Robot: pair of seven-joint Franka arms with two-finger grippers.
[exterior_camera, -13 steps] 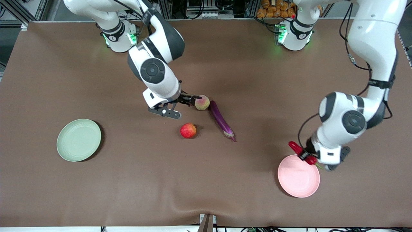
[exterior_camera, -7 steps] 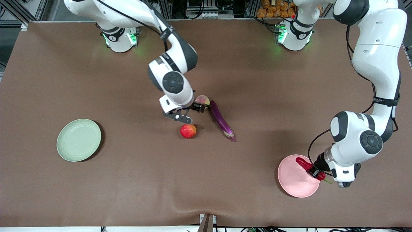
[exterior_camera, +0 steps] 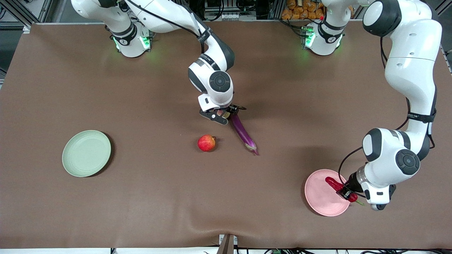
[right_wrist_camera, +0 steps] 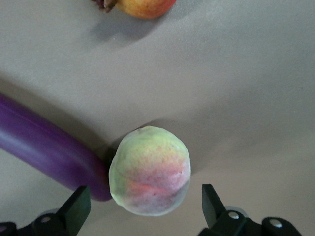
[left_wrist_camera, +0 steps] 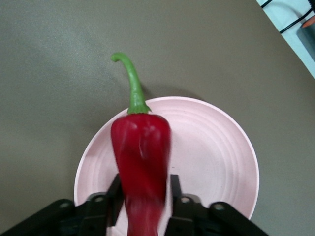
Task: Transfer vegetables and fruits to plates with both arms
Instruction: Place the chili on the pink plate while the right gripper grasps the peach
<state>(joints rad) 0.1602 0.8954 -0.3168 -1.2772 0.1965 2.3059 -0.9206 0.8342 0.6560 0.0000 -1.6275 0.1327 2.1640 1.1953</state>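
My left gripper (exterior_camera: 345,193) is shut on the red chili pepper (left_wrist_camera: 141,157) and holds it low over the pale pink plate (exterior_camera: 319,197), green stem past the rim. The plate also shows in the left wrist view (left_wrist_camera: 211,147). My right gripper (right_wrist_camera: 143,206) is open, its fingers on either side of the fuzzy peach (right_wrist_camera: 150,169), which rests on the table touching the purple eggplant (exterior_camera: 243,132). In the front view that gripper (exterior_camera: 226,113) hides most of the peach. The red apple (exterior_camera: 206,143) lies nearer the front camera. The mint green plate (exterior_camera: 86,153) is bare.
The brown table cloth (exterior_camera: 159,197) is bare between the two plates along the edge nearest the front camera. The eggplant (right_wrist_camera: 44,147) lies right beside one finger of my right gripper. The apple (right_wrist_camera: 145,6) sits a short way from the peach.
My right gripper has swung toward the left arm's end and come down around the peach. My left gripper has carried the chili from the plate's rim to over the pink plate.
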